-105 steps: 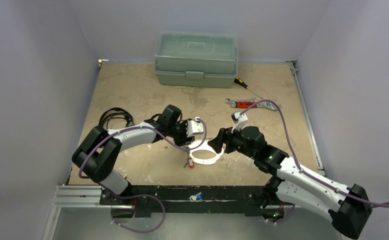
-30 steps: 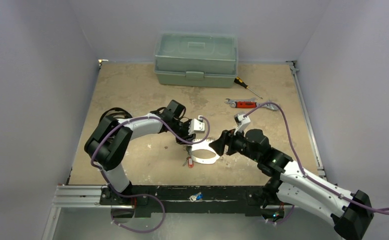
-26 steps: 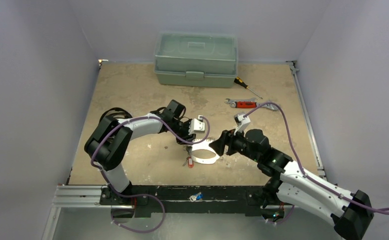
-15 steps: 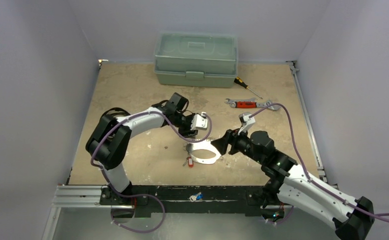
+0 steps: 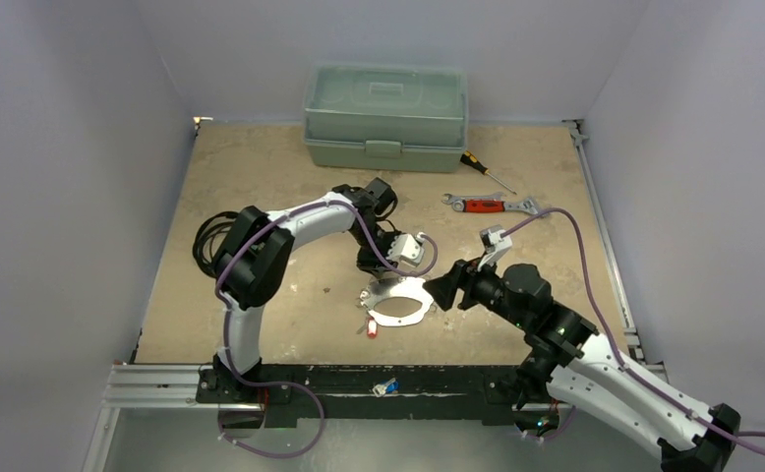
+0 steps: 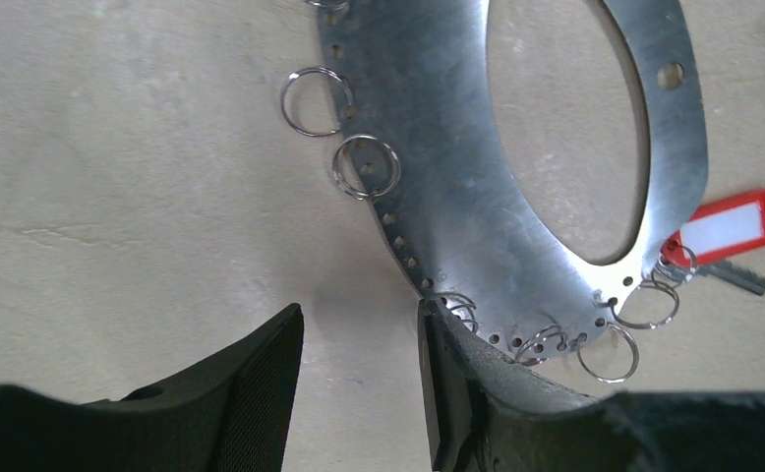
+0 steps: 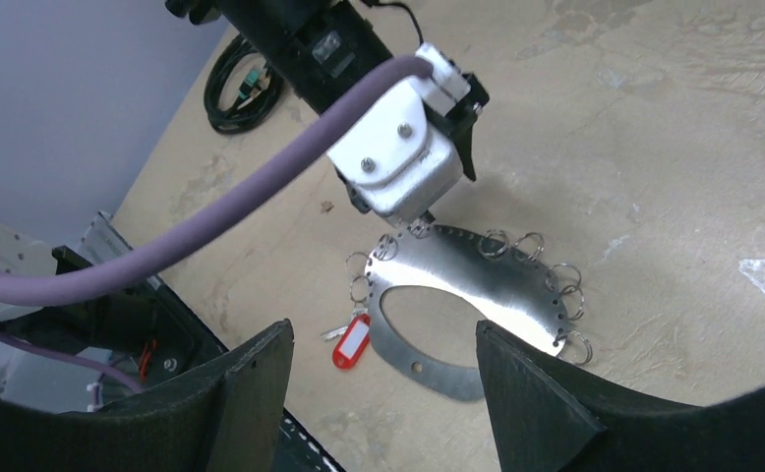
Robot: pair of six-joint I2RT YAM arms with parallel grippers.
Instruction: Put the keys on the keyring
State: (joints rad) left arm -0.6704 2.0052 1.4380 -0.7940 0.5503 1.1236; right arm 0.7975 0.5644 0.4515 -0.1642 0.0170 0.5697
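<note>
The keyring (image 5: 395,303) is a flat silver oval plate lying on the table, with several small split rings along its edge (image 6: 556,197) (image 7: 477,285). A key with a red tag (image 5: 372,326) (image 6: 737,224) (image 7: 351,342) lies against its near-left edge. A key with a blue tag (image 5: 386,386) rests on the black rail at the table's front. My left gripper (image 5: 377,267) (image 6: 359,320) hovers at the plate's far-left edge, open, with bare table between its fingers. My right gripper (image 5: 438,290) (image 7: 383,329) stands wide open to the right of the plate, holding nothing.
A green toolbox (image 5: 385,116) stands at the back. A screwdriver (image 5: 485,169) and a red-handled wrench (image 5: 487,205) lie at the back right. A coiled black cable (image 5: 216,236) lies at the left. The black rail (image 5: 290,379) runs along the near edge.
My left arm has swung its elbow up and right, the gripper has stayed low at the plate's far edge and its jaws have narrowed slightly. My right arm has barely moved.
</note>
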